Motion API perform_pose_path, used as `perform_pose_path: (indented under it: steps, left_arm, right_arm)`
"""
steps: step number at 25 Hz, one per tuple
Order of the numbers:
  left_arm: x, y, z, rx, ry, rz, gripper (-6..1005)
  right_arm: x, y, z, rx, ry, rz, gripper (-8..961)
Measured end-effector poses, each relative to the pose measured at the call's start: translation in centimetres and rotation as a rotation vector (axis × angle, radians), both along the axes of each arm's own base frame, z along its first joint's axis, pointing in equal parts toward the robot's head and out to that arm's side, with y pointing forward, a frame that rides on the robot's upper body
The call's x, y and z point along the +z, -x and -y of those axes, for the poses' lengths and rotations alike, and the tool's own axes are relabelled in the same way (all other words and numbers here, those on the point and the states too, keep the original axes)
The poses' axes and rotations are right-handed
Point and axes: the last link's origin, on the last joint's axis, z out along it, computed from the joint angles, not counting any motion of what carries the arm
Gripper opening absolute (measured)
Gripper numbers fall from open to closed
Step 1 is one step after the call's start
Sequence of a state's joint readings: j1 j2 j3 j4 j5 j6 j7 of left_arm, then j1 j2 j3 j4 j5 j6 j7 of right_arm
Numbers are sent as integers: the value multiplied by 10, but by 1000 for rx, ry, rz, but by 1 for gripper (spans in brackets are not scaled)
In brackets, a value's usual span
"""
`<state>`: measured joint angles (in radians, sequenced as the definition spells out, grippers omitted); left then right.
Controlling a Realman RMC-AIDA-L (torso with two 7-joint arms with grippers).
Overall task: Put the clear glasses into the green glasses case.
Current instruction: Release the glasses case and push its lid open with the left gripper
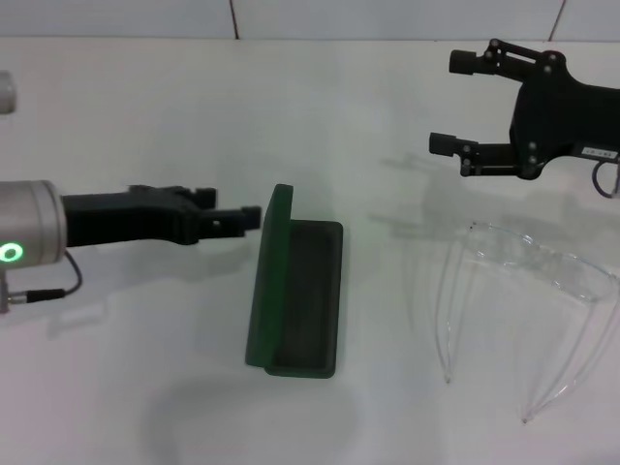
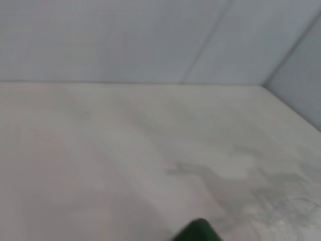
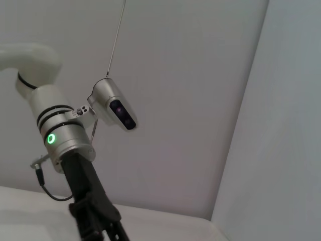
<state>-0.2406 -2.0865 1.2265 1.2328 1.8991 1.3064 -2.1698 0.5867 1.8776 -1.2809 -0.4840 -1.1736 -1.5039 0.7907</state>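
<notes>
The green glasses case [image 1: 308,295] lies open in the middle of the white table, its dark lining up and its lid [image 1: 270,276] standing along its left side. A corner of the case [image 2: 198,232] also shows in the left wrist view. My left gripper [image 1: 250,217] reaches in from the left, its tip right at the lid's far end. The clear glasses [image 1: 542,266] rest on the table to the right of the case, arms pointing toward the front edge. My right gripper [image 1: 455,103] hovers open and empty behind the glasses.
A grey cylindrical part of my left arm shows at the head view's far left edge. A wall [image 1: 387,17] closes off the back of the table. The right wrist view shows only my left arm [image 3: 62,140] and its wrist camera [image 3: 114,106] against the wall.
</notes>
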Motion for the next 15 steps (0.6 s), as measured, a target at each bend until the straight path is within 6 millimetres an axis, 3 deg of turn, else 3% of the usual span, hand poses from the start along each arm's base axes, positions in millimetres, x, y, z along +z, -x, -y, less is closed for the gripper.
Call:
perform_pose_path:
  steps: [5, 15]
  left_arm:
    - [-6, -16, 1, 11, 76, -35, 849]
    - [-17, -28, -3, 78, 159, -76, 848]
  right_arm:
    - [-2, 0, 1, 3, 4, 5, 838]
    - [-3, 0, 3, 8, 10, 10, 838]
